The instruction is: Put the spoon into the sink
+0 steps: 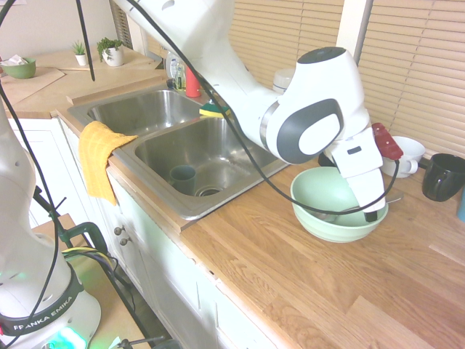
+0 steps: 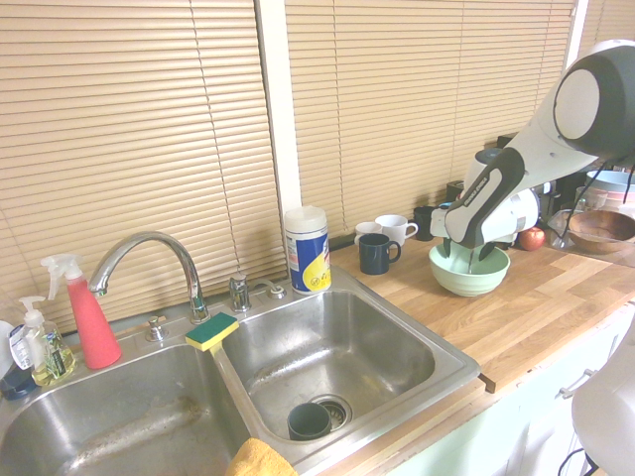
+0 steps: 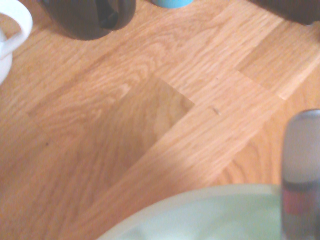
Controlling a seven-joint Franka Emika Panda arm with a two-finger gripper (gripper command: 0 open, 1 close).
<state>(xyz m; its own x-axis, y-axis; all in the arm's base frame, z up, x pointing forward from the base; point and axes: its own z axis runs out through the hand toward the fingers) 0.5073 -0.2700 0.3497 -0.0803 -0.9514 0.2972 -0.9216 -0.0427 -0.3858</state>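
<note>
Gripper hangs over the pale green bowl, fingers spread and pinching nothing, tips dipping inside the bowl's rim. Spoon: only a thin silver handle shows, poking over the bowl's rim on the side away from the sink. Bowl stands on the wooden counter, just beside the sink's nearer basin.

Spoon mostly hidden, only a thin silver handle tip poking past the far rim of the pale green bowl on the wooden counter; sink, brushed steel, two basins, sits close by, a dark cup near the drain of the nearer basin.
</note>
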